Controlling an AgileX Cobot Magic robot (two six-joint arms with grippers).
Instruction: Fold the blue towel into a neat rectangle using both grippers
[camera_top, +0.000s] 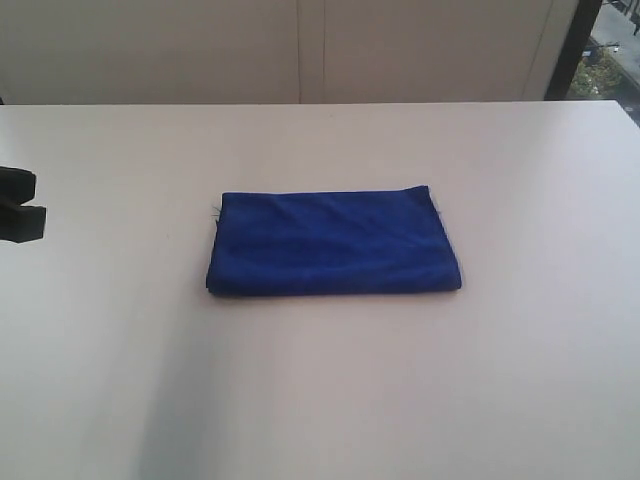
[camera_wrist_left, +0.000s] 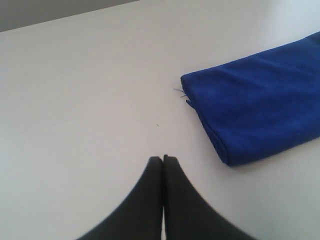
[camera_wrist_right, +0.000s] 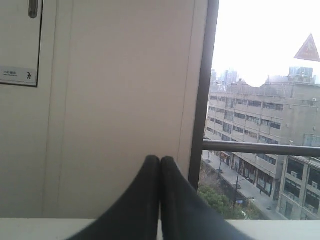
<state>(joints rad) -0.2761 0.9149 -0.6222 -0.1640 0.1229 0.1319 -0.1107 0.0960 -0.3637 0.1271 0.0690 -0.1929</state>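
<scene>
Risk sits mainly in any further handling. The blue towel lies mid-worktop as a flat, fairly even rectangle, and if you reach in, a closed tip dragging across the top layer could slide or rumple the fold. Your left end effector has its fingers pressed together on nothing, over bare worktop and apart from the towel's corner. Your right end effector is likewise closed and empty, aimed at the wall and window, away from the cloth. You have no other object on the worktop blocking either arm.
</scene>
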